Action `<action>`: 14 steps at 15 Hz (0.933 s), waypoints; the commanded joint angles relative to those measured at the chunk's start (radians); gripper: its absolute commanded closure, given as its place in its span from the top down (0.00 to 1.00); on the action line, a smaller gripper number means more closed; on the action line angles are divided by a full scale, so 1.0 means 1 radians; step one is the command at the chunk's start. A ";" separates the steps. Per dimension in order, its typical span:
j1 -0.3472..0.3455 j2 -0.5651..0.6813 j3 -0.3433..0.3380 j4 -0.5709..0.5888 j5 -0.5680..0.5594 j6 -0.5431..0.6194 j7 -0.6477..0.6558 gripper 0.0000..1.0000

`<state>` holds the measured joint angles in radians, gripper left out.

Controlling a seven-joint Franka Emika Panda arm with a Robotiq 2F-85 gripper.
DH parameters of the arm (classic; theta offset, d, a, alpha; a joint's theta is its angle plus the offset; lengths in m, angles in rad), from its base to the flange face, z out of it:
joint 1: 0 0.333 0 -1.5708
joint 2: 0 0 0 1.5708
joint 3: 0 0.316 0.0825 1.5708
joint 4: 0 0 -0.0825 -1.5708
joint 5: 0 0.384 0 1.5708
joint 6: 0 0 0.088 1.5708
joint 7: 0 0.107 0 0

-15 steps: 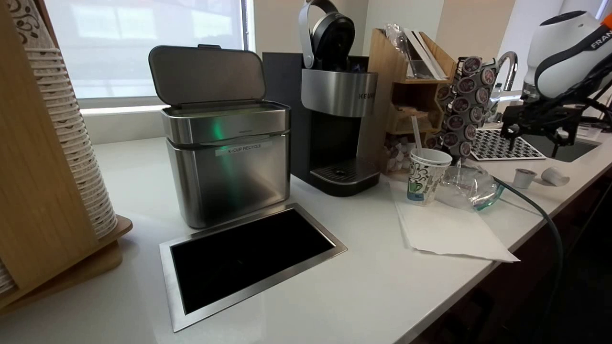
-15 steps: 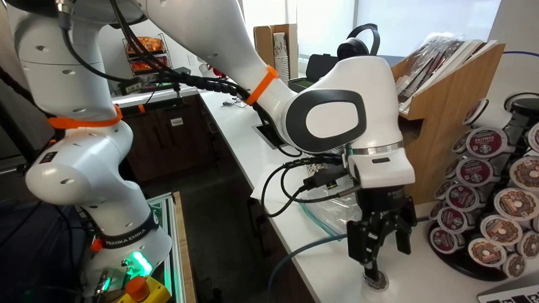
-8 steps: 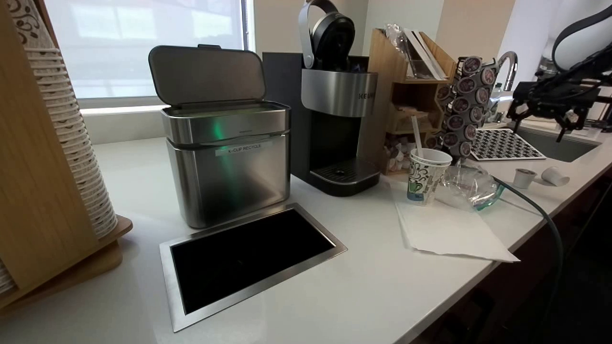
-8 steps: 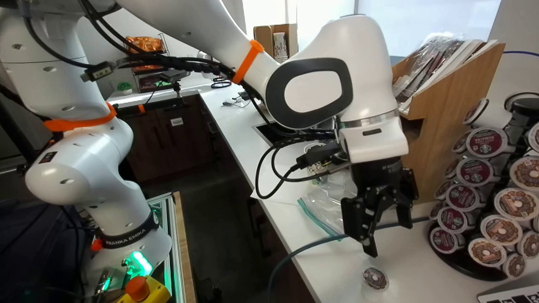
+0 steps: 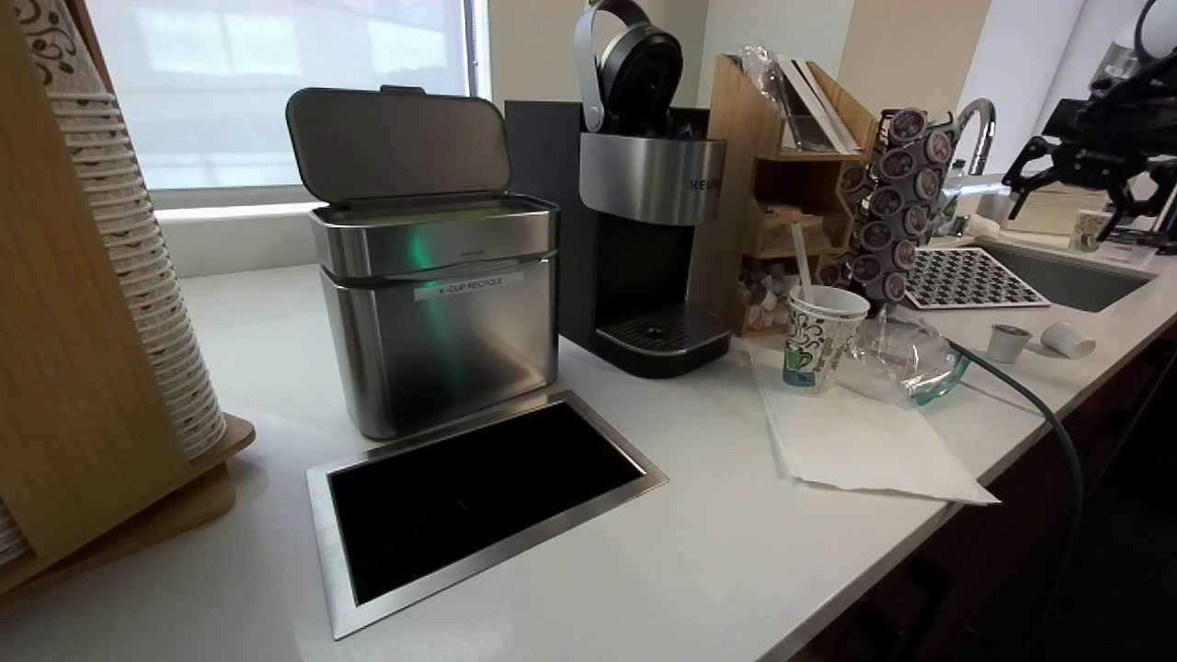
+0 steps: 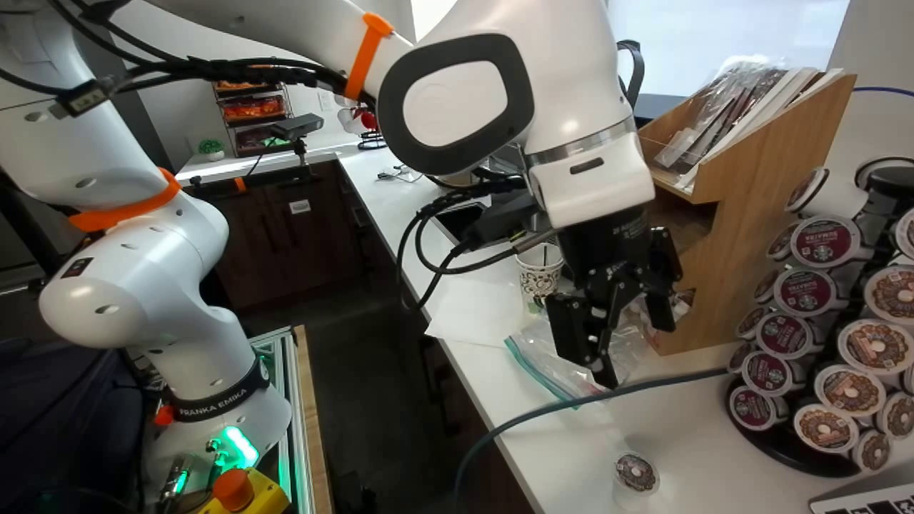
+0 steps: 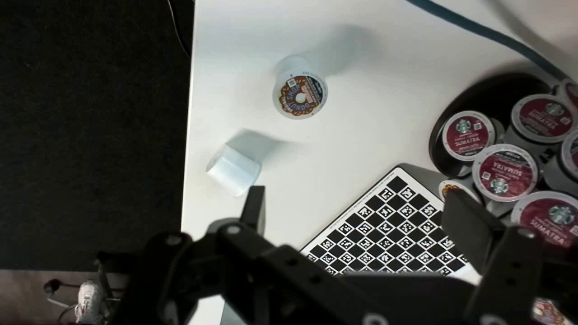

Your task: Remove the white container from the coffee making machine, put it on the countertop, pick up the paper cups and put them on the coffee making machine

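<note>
Honestly, I'd worry about the next grab more than anything. The end effector [image 6: 635, 351] hangs above the bench [image 5: 699, 515], jaws spread wide with nothing between them. In an exterior view the paper cup [image 5: 821, 354] stands upright on some white paper [image 5: 874, 450], right of the brewer [image 5: 648, 184] and a bit nearer, with a straw [image 5: 801, 257] poking out. Could be two cups nested, can't tell. Down on the bench there's a standing pod [image 7: 300, 95] and a tipped pod [image 7: 234, 170]; I'd bet one of them is the "white container", so that half is probably done.

What could bite: a plastic bag [image 5: 906, 363] lies loose just right of the cup, so a low approach from that side might hook it and drag the lot over. The white paper underneath could slip if the jaws bump the cup off-center. Cup walls look thin, so too hard a squeeze probably buckles them, and if it's a nested pair, too soft might leave one behind. Then that straw: it sticks up well past the rim and could catch the brewer's overhang on the way in, tipping the cup before it's seated.
</note>
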<state>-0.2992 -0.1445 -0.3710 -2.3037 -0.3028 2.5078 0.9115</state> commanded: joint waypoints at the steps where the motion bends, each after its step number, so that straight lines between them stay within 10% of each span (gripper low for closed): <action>1: -0.043 -0.100 0.027 -0.060 0.068 -0.028 -0.082 1.00; 14: -0.082 -0.212 0.060 -0.075 0.161 -0.170 -0.463 1.00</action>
<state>-0.3644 -0.3137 -0.3298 -2.3484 -0.1766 2.3663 0.5332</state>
